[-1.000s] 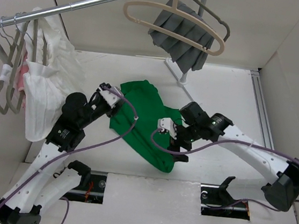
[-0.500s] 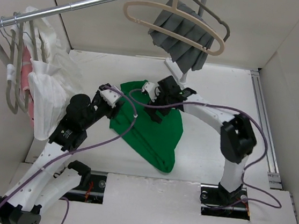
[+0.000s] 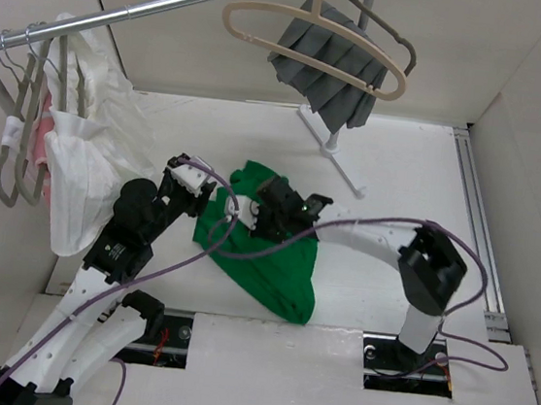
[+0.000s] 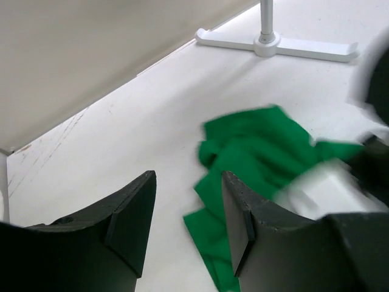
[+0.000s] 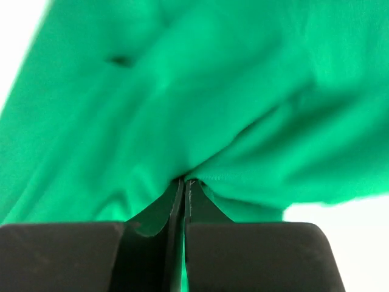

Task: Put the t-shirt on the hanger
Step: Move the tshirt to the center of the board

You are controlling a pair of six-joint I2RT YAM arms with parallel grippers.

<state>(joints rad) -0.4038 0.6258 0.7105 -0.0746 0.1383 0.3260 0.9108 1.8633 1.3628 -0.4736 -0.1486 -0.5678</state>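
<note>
Above the desk [image 3: 422,161], in the overhead view, the right claw [image 3: 254,216] presses down on the crumpled green t-shirt [image 3: 277,272] near its far edge. The left claw [image 3: 199,189] hovers just beside the shirt's left side. Well beyond both claws, the cream hanger [image 3: 313,46] hangs on the rail [image 3: 166,0] in front of a grey pleated cloth [image 3: 329,77]. White garments [image 3: 85,157] hang beside the left arm.

From the left wrist, the left claw [image 4: 187,194] stands released, with nothing between its dark fingers [image 4: 130,222]. The t-shirt [image 4: 255,146] lies on the desk ahead and to the claw's right, with a white stand foot [image 4: 273,45] farther off.

From the right wrist, the right claw [image 5: 183,191] is clenched, its jaws together on a fold of the t-shirt [image 5: 213,103], which fills most of the view.
</note>
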